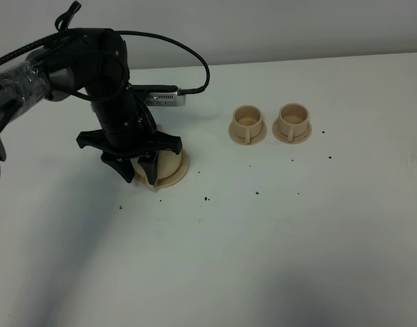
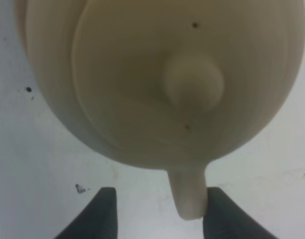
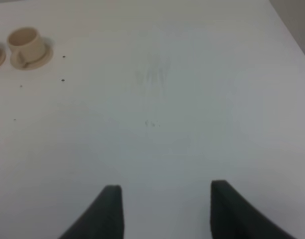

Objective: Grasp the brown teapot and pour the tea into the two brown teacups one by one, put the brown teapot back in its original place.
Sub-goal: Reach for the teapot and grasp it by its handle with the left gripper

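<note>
The brown teapot (image 1: pixel 169 162) stands on its wide round saucer (image 1: pixel 180 174) at the left, mostly hidden under my left gripper (image 1: pixel 142 170). In the left wrist view the teapot (image 2: pixel 142 74) fills the picture, lid knob (image 2: pixel 193 83) up. A narrow part of the pot (image 2: pixel 188 196) juts between the fingers. It lies against one finger (image 2: pixel 223 214) and apart from the other, so my left gripper (image 2: pixel 161 191) is open. The two brown teacups (image 1: pixel 247 123) (image 1: pixel 292 121) sit on small saucers to the right. My right gripper (image 3: pixel 165 185) is open over bare table. No tea shows.
A white table (image 1: pixel 276 238) carries small dark specks (image 1: pixel 206 199). The left arm's cable and a silver box (image 1: pixel 164 98) are mounted on the arm. One teacup (image 3: pixel 26 44) shows far off in the right wrist view.
</note>
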Available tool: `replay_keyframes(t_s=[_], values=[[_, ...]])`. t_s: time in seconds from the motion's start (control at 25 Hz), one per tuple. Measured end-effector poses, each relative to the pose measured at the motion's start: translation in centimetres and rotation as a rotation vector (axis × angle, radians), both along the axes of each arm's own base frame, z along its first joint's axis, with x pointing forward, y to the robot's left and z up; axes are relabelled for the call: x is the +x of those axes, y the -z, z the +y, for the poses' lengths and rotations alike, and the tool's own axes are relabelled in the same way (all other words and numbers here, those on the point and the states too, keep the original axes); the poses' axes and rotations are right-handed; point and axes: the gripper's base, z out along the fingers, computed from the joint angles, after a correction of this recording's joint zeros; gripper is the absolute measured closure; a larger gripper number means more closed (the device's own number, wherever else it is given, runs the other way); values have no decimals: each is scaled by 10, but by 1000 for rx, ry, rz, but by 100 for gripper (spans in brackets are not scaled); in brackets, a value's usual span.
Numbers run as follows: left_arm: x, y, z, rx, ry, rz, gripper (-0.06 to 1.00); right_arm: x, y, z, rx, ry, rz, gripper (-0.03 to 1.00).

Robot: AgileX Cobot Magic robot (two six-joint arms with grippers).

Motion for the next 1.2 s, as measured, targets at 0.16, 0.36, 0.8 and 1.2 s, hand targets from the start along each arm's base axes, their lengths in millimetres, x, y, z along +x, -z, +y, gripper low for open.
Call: replay_keyframes(t_s=[0.16, 0.36, 0.8, 1.2], values=[[0, 0, 0, 1, 0, 0, 50, 0, 0, 0, 0, 0, 0, 54], [0, 0, 0, 0, 0, 0, 50, 0, 0, 0, 0, 0, 0, 54], [0, 0, 0, -1, -6, 1, 50, 0, 0, 0, 0, 0, 0, 54], [0, 0, 0, 6, -55, 3, 51, 0, 0, 0, 0, 0, 0, 54]])
